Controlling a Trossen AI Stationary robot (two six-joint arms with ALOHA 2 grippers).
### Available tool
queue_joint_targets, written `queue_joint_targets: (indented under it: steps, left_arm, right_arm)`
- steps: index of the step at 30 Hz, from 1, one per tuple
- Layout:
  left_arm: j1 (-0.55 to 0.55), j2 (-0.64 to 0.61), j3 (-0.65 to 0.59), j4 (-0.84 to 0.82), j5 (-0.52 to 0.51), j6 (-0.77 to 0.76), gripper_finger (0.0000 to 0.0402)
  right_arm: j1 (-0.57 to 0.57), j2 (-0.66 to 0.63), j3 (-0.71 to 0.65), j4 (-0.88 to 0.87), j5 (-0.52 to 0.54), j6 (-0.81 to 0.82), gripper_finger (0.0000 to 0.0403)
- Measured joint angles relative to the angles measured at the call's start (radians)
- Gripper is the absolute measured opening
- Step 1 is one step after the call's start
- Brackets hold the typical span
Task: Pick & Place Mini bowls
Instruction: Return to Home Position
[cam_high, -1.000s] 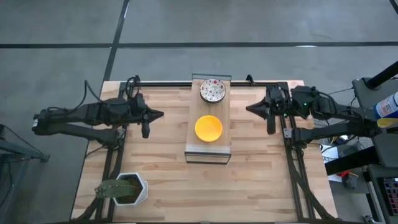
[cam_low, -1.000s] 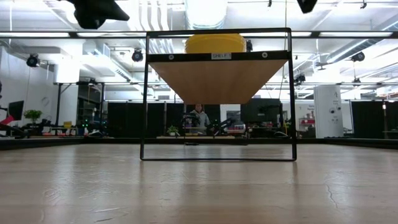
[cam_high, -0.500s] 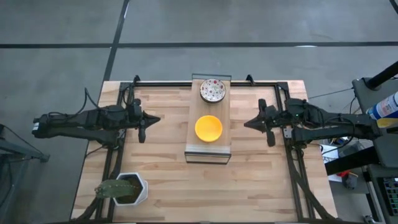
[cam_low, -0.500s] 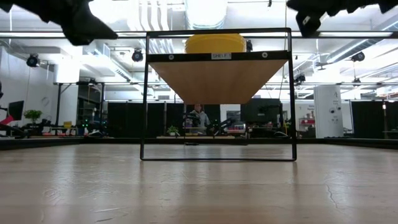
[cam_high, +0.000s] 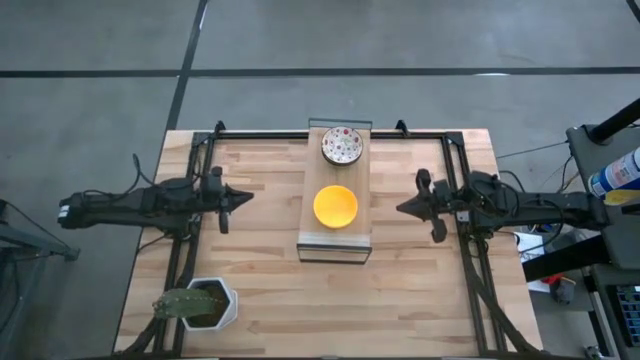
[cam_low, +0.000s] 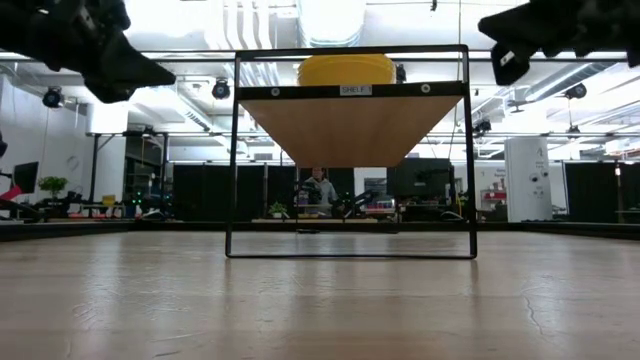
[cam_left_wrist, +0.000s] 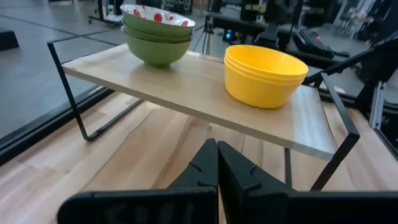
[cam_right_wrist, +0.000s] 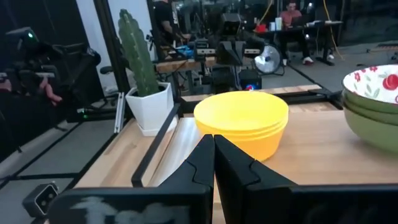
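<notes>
Yellow bowls (cam_high: 336, 205) sat stacked on the shelf (cam_high: 335, 242), with the speckled bowls (cam_high: 342, 145) stacked at its far end. The left gripper (cam_high: 245, 196) and right gripper (cam_high: 402, 208) were both clenched on nothing, clear of the shelf's sides. A careless swing could clip the shelf and topple a stack; bare table (cam_high: 270, 270) lay open on either side

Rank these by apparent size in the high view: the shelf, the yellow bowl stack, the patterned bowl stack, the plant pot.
1. shelf, clearly largest.
2. white plant pot.
3. yellow bowl stack and patterned bowl stack look nearly alike; the bowls stand higher, nearer the camera, so no ranking among them.
</notes>
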Motion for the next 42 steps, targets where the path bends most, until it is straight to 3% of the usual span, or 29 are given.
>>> queue_joint_targets:
  steps: [16,22,34,42]
  left_arm:
    - [0.0,-0.159,-0.15,0.006,-0.004,0.007,0.0]
    - [0.0,-0.215,-0.227,0.086,-0.005,-0.001,0.0]
    - [0.001,-0.275,-0.312,0.183,-0.034,0.022,0.0]
    - [0.001,-0.274,-0.312,0.183,-0.043,0.042,0.0]
  right_arm:
    - [0.0,-0.075,-0.24,0.231,-0.014,0.029,0.0009]
    - [0.0,-0.075,-0.325,0.344,-0.026,0.043,0.0008]
    - [0.0,-0.074,-0.325,0.324,-0.051,-0.011,0.0008]
    - [0.0,-0.073,-0.325,0.321,-0.049,0.071,0.0008]
